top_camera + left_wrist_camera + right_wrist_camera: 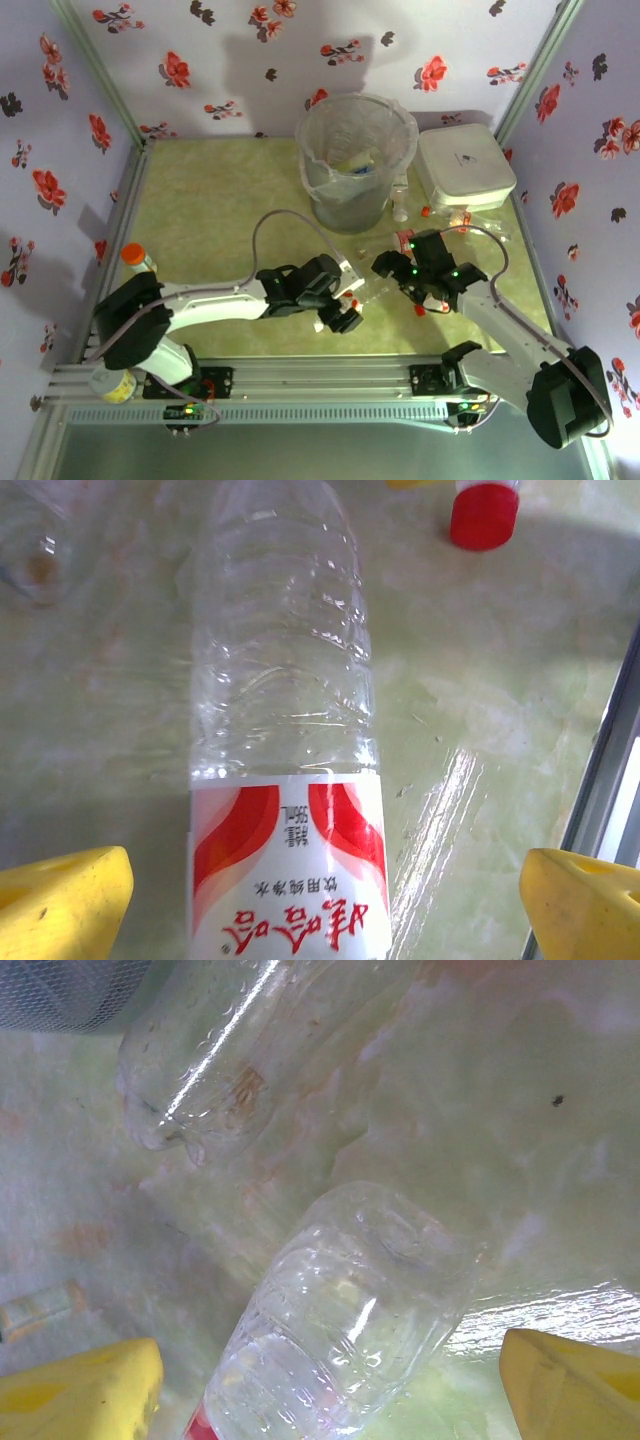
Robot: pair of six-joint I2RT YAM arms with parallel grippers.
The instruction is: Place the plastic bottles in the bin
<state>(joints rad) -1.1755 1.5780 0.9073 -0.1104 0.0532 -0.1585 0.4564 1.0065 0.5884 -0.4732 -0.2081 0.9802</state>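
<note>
1. Nearest us, the left gripper (320, 910) stood with its yellow fingertips (60, 905) spread wide and gripping nothing. A clear plastic bottle with a red-and-white label (285, 710) lay on the pale green tabletop (480, 730) between them, touching neither.
2. Just beside it, the right gripper (330, 1390) was also wide apart and empty, straddling a clear ribbed plastic bottle (350, 1300) that lay on its side. We could not tell whether this was the same bottle.
3. A little farther off lay another bare clear bottle (220, 1050).
4. At the far side stood the round translucent grey-white bin (345, 205), lined with a clear bag. The white rounded square lidded box (465, 170) sat just beside it.
5. We judged the step in hand to be a pick, with the jaws lined up but not yet closed. The next move called for squeezing the thin body gently and squarely. After that, the bottle had to be lifted clear of its neighbours and carried over the bin's rim before release.
</note>
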